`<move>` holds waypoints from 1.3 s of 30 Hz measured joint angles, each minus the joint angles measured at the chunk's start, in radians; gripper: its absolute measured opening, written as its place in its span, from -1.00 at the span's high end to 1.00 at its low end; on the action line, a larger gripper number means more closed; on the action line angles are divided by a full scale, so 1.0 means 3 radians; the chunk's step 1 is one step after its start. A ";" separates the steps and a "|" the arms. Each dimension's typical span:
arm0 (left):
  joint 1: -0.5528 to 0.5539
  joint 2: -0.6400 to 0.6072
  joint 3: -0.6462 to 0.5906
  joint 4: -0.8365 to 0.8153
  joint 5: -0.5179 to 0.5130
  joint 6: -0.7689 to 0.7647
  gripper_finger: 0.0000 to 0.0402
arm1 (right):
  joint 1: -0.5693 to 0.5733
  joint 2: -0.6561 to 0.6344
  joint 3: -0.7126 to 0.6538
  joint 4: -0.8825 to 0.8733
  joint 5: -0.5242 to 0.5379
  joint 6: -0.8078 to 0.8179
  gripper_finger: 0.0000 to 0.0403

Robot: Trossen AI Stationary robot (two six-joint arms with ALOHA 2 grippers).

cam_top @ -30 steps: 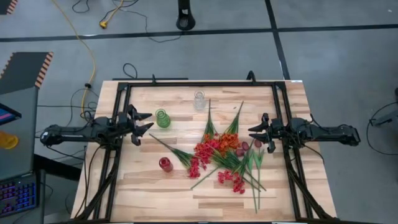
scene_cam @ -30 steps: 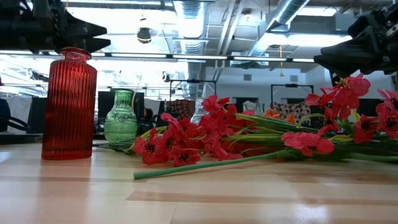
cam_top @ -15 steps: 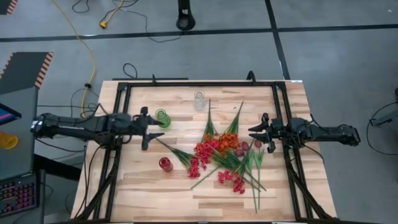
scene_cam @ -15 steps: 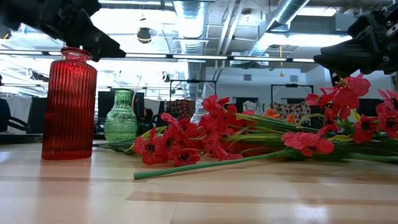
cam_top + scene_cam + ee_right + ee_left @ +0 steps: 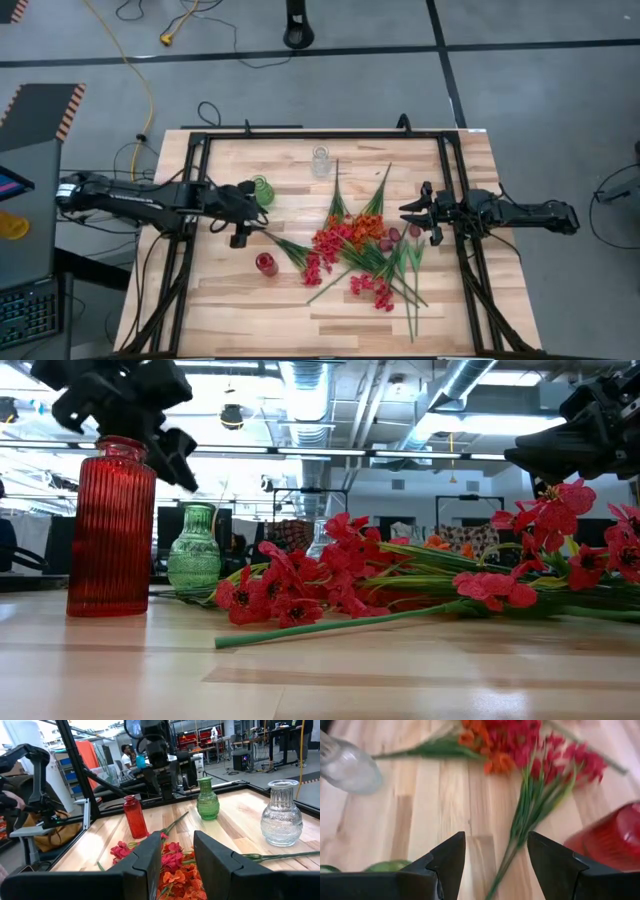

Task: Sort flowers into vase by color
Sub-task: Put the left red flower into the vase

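Note:
The flowers [image 5: 360, 245] lie in a loose heap on the table's middle: pink-red sprays [image 5: 290, 590], orange sprays [image 5: 358, 230] and dark red buds [image 5: 392, 238], all on green stems. My left gripper [image 5: 246, 222] hangs open above the table, tipped down, beside the green vase [image 5: 262, 190]. The stem [image 5: 520, 832] of one pink-red spray shows between its fingers [image 5: 495, 857], untouched. My right gripper [image 5: 408, 218] waits open above the heap's right side [image 5: 177, 862]. A red vase [image 5: 266, 263] and a clear vase [image 5: 320, 160] stand upright.
The green vase [image 5: 195, 550] and red vase [image 5: 110, 525] stand close to my left gripper [image 5: 130, 410]. The clear vase [image 5: 281, 820] stands toward the far edge. A black frame [image 5: 190, 160] runs around the table. Bare wood [image 5: 300, 320] lies near the front edge.
My left gripper has moved toward the table's right, beside the green vase, toward the left end of the flower heap, and has tipped from level to pointing down. It stays open. The flowers and vases have not moved.

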 joint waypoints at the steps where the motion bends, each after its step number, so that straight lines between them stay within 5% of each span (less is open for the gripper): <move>1: 0.0000 0.0044 0.0000 -0.0027 -0.0001 0.0032 -0.01 | 0.0000 0.0000 0.0000 0.0000 0.0001 0.0000 0.29; 18: 0.0000 0.0773 0.0000 -0.0133 -0.0005 0.0548 -0.01 | 0.0000 0.0000 0.0000 -0.0003 0.0003 0.0000 0.29; 39: -0.0001 0.1702 -0.0002 0.0583 0.0287 0.0823 -0.01 | 0.0000 0.0000 0.0000 -0.0004 0.0003 -0.0001 0.29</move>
